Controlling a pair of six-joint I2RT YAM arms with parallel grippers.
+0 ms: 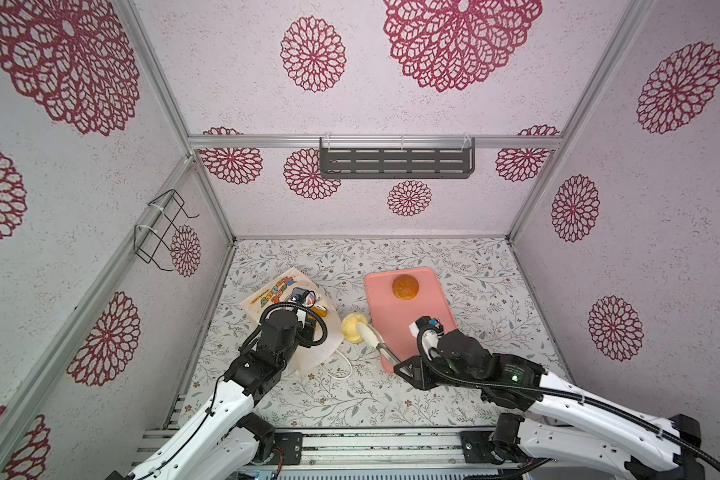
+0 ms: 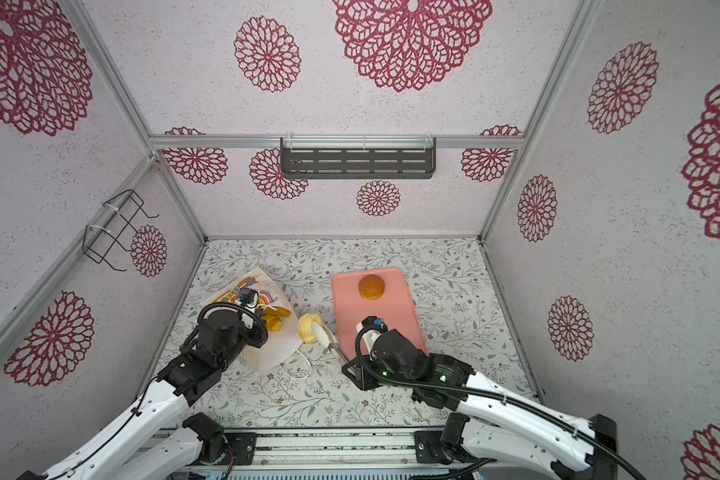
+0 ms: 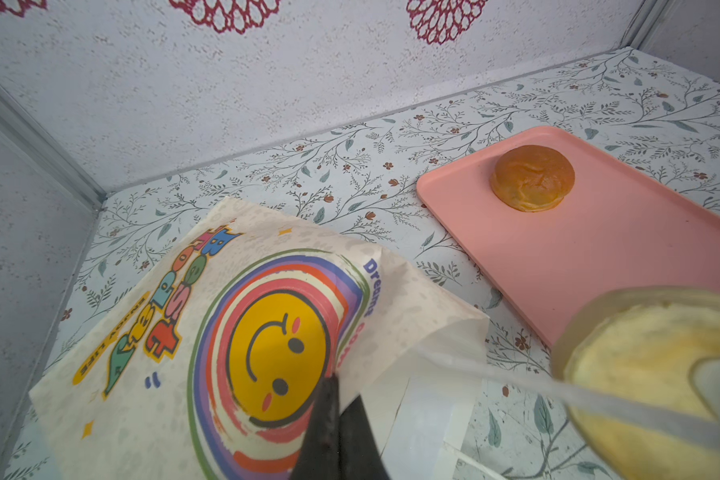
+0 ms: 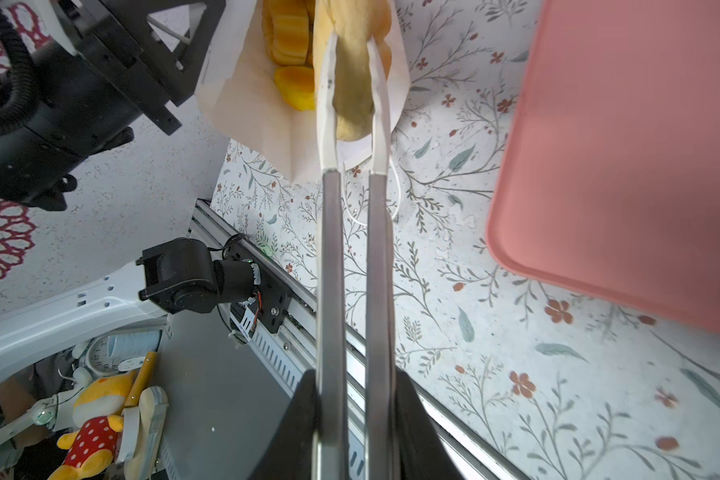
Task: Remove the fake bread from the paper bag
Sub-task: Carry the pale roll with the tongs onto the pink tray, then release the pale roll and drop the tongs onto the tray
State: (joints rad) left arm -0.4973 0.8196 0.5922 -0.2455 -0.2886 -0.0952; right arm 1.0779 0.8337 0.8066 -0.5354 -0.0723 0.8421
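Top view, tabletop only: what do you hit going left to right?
paper bag → pale yellow bun → pink tray, with the brown bun sitting on it. The tongs clamping the yellow bun span bun and tray, so they are left out of the order.

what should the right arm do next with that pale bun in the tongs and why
Probably swing the right end effector, shut on the tongs, across over the pink tray and lower. The tongs clamp the pale yellow bun, which seems out of the paper bag, beside the tray; bare space lies near the brown bun. The left end effector pinches the bag's edge.
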